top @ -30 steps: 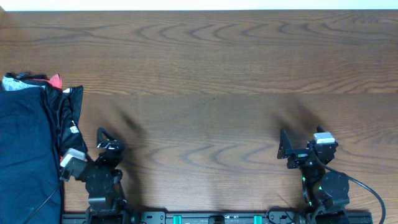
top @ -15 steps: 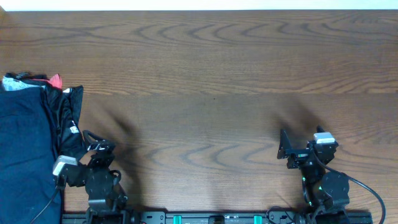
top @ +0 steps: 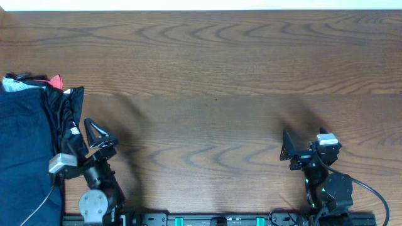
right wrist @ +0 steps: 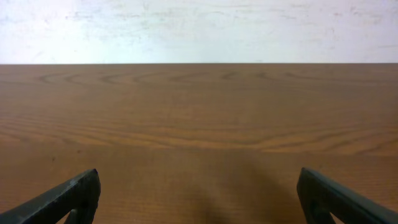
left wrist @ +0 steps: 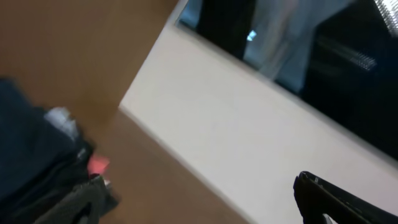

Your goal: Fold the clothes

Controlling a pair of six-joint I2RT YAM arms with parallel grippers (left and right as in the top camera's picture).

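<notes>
Clothes (top: pixel 25 144): a dark blue and black pile with a red corner, lying at the left edge of the counter (top: pixel 213 63). Left pincer (top: pixel 99 130): fingers apart, gripping nothing, just beside the pile's right edge. Right pincer (right wrist: pixel 199 196): fingers apart, gripping nothing, low over the counter, well apart from the pile.

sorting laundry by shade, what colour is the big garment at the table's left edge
The garment is dark navy blue; clearest in the overhead view.
</notes>
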